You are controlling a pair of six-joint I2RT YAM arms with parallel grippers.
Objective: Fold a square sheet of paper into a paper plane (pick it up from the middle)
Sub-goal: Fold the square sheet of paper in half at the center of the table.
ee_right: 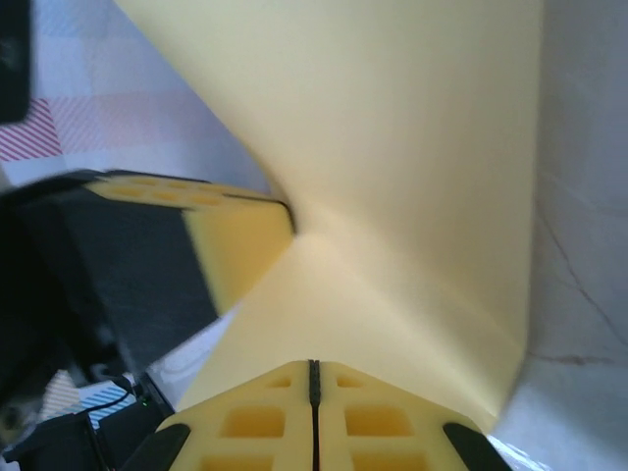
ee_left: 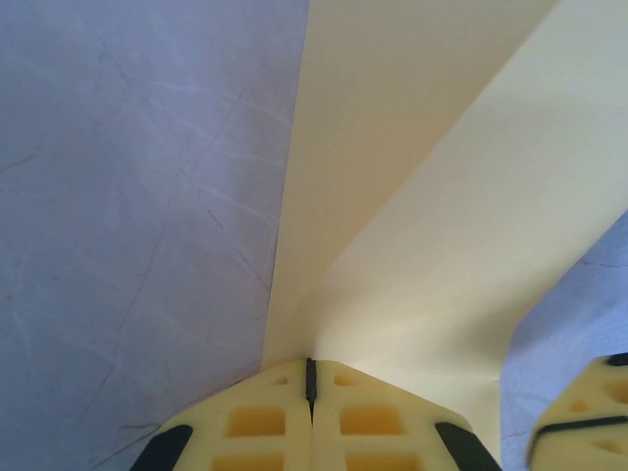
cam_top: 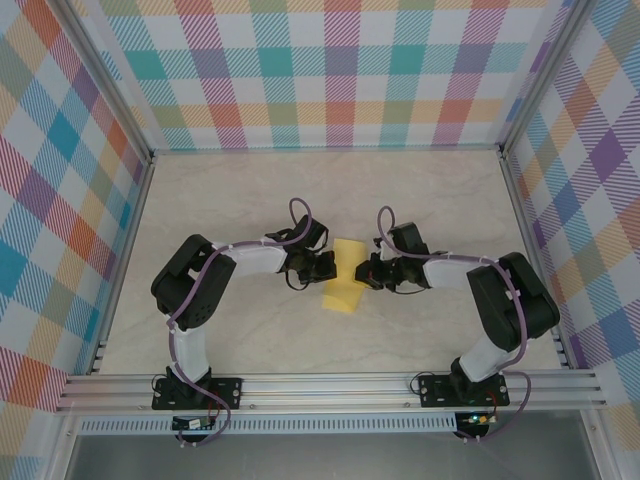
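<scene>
Mid-frame, the left gripper (cam_top: 322, 268) and right gripper (cam_top: 372, 272) each clench the yellow sheet of paper (cam_top: 345, 290) between them. Pulling apart could tear it; a weak pinch could let it slip.

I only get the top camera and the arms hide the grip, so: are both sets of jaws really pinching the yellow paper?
Observer: Left wrist view: the left jaws are shut on the paper at its edge.
Operator: And the right?
Observer: Right wrist view: the right jaws are shut on its other side.
Operator: Is the sheet flat?
Observer: No, a fold line runs out from each pinch, so it is bent.
</scene>
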